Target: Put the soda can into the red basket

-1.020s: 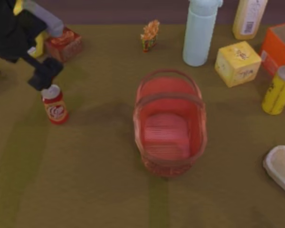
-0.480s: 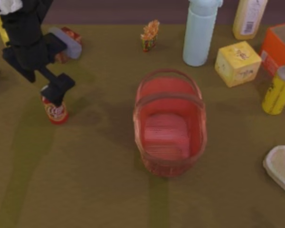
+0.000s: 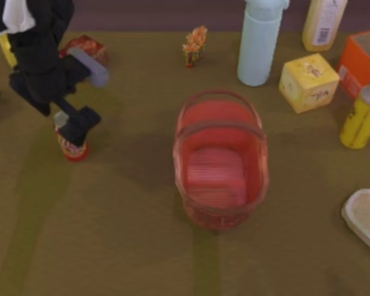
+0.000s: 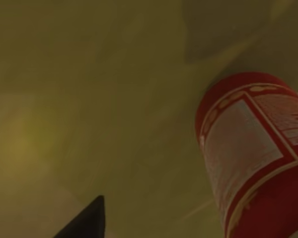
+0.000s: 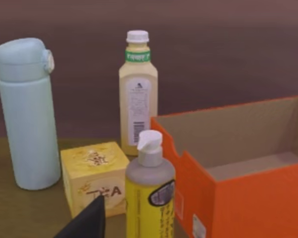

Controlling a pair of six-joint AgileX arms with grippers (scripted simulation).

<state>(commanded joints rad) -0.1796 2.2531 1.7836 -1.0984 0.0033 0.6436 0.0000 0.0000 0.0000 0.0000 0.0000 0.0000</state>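
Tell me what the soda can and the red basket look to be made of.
Soda can: likely thin metal, with a silver top and a glossy printed red wrap, seen close in the left wrist view. Red basket: looks like moulded plastic, slightly see-through, with a ribbed bottom and thin arched handles. Left gripper is over the can.

You've got a flat olive-green matte table (image 3: 129, 246) filling nearly the whole top view, w/ faint darker and lighter stripes running near to far. Along the far edge sits a plain dark purplish-brown wall (image 3: 148, 13); right wrist view shows it (image 5: 228, 44) as smooth and unmarked, slightly lighter up high. Light's soft and even; shadows on the tabletop are dim and blurry.
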